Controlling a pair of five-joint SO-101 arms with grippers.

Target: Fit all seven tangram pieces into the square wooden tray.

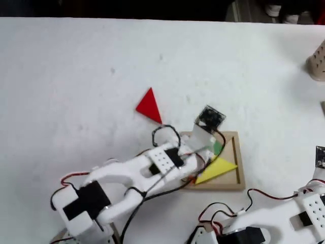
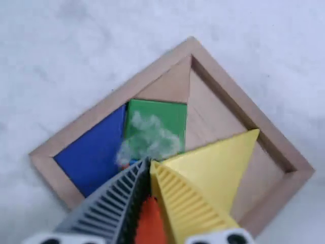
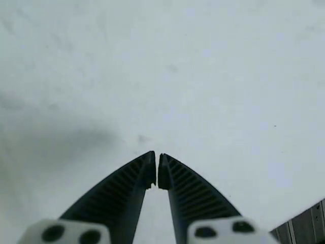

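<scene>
The square wooden tray [image 1: 238, 168] lies at the near middle of the table, with my left arm stretched over it. In the left wrist view the tray [image 2: 238, 101] holds a blue piece [image 2: 94, 155], a green square [image 2: 157, 119] and a yellow triangle [image 2: 218, 162] lying askew. An orange piece [image 2: 150, 223] shows under the fingers. My left gripper [image 2: 150, 165] is shut, its tips together at the yellow triangle's corner beside the green square. A red triangle [image 1: 149, 105] lies loose on the table beyond the tray. My right gripper [image 3: 157, 170] is shut over bare table, its arm [image 1: 304, 208] at the near right.
A wooden block with holes [image 1: 317, 63] stands at the far right edge. A grey slatted surface [image 3: 310, 226] shows near the right gripper. Loose red and black cables [image 1: 167, 133] trail from the left arm by the tray.
</scene>
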